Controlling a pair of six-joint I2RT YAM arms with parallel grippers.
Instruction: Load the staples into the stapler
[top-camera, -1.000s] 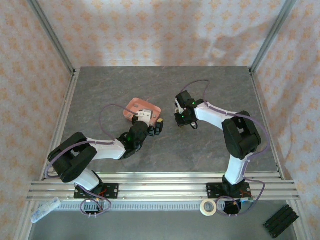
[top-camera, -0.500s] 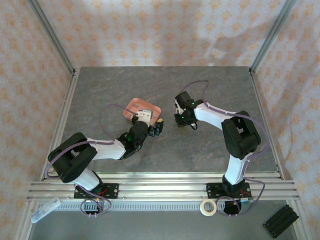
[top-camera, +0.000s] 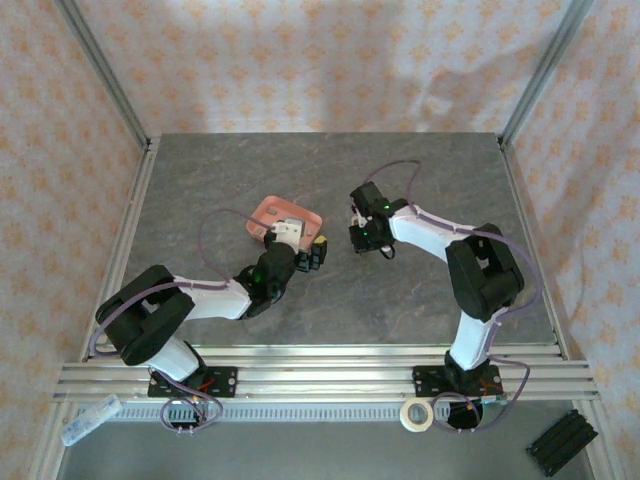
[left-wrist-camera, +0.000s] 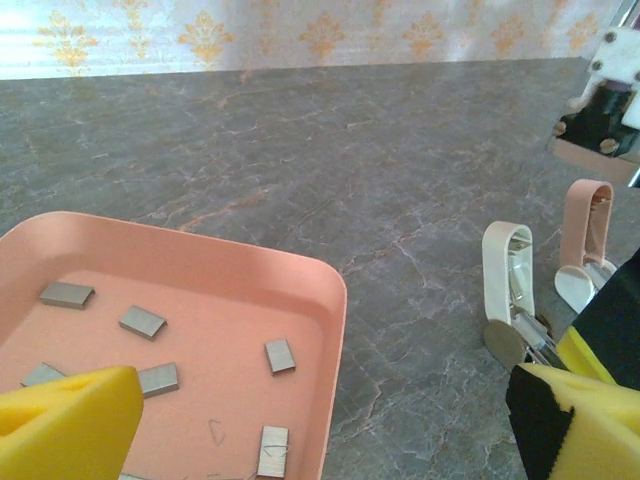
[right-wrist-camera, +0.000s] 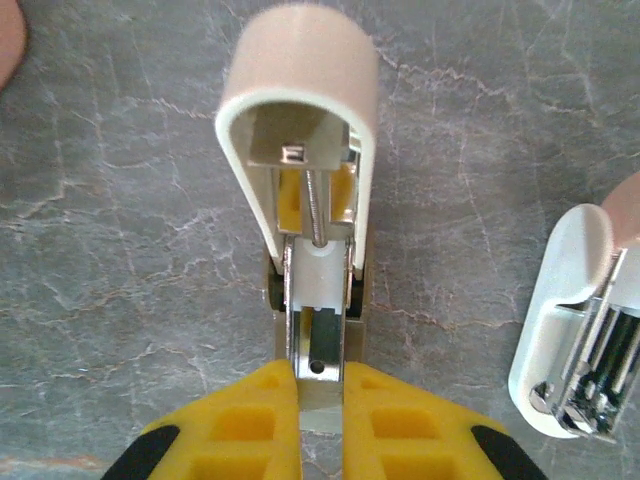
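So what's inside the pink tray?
Little grey staples lie loose in the pink tray, at least six showing, plus some thin bent wires. A yellow finger pad covers the near corner, so any underneath are hidden.

A grey veined tabletop (top-camera: 400, 290) was shown, on which a salmon-pink tray (left-wrist-camera: 318, 300) was set left of centre. An opened pink-and-white stapler (right-wrist-camera: 300, 130) was stood nearby, with a second stapler (right-wrist-camera: 570, 300) placed just beside it.
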